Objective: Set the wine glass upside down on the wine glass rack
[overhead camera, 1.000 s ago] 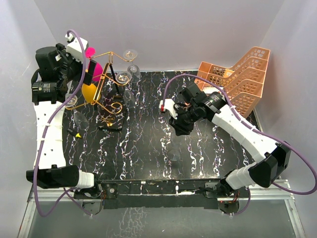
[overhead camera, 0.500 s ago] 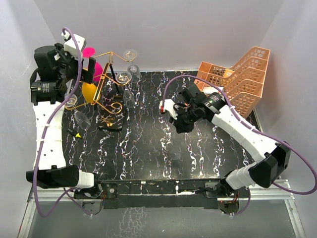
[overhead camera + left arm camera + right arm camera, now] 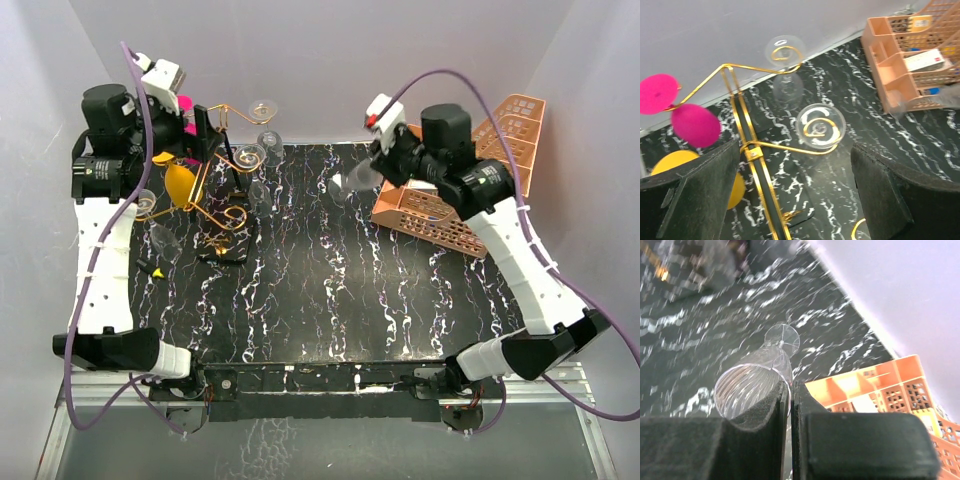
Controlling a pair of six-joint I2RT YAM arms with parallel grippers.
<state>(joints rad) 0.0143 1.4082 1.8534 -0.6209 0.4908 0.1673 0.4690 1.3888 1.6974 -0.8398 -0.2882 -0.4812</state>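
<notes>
My right gripper (image 3: 791,395) is shut on the rim of the clear wine glass (image 3: 752,390), which lies tilted with its foot (image 3: 782,337) pointing away. In the top view the gripper (image 3: 378,165) holds the wine glass (image 3: 347,184) high over the table's back middle. The gold wire wine glass rack (image 3: 222,195) stands at the back left. My left gripper (image 3: 190,125) hovers above the rack (image 3: 747,150); the gripper (image 3: 795,150) is open, with nothing between its fingers.
Two clear glasses (image 3: 785,50) (image 3: 820,127) hang foot-up on the rack's scroll ends, beside a pink glass (image 3: 695,125) and a yellow one (image 3: 675,162). An orange perforated tray (image 3: 435,215) sits at the back right, under my right arm. Another glass (image 3: 163,240) hangs foot-up on the left of the rack.
My right arm rose from the table's middle and swung toward the back with the wine glass. The orange tray has not moved. My left gripper tilted slightly over the rack.
</notes>
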